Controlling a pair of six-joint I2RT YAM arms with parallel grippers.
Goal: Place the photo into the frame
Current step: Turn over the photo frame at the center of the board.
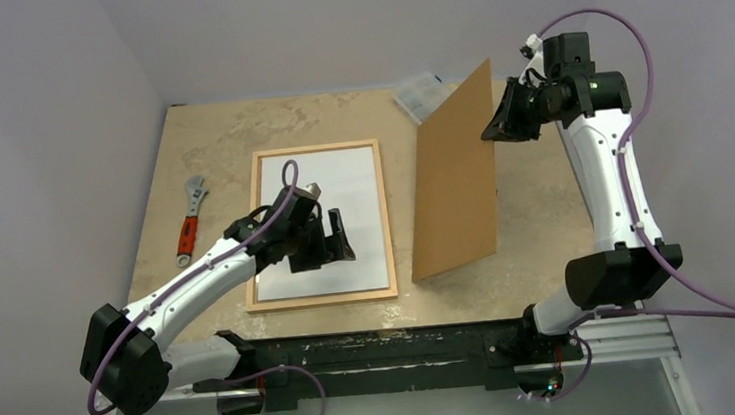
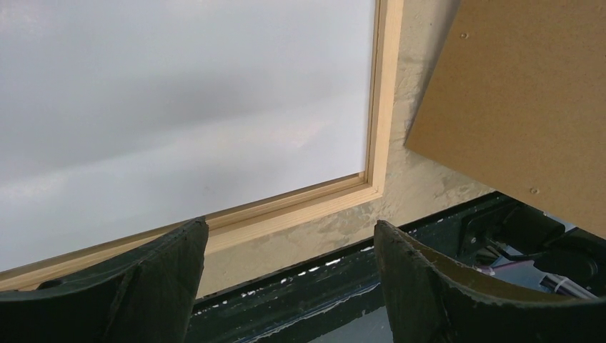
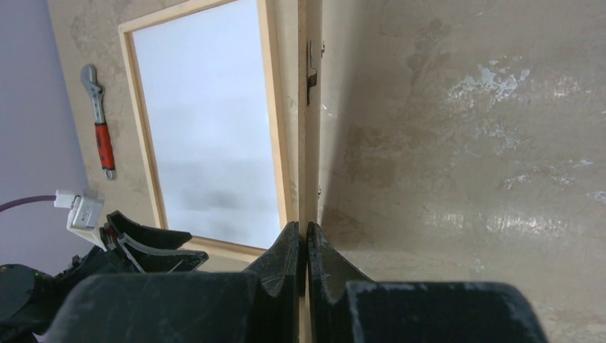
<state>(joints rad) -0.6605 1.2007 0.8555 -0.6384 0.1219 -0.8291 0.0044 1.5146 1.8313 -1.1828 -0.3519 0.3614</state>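
Photo (image 1: 342, 195) appears seated white-back-up in frame (image 1: 326, 298). Left gripper (image 2: 289, 239) hangs spread, empty, above it; right gripper (image 3: 306, 236) pinches backing board (image 1: 457, 190) by 1 edge. Next: lower board squarely into frame.

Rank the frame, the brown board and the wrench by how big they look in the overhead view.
1. The frame, largest.
2. The brown board, narrower; it stands tilted off the table, so foreshortening makes its rank against the frame unsure.
3. The wrench, plainly smallest.
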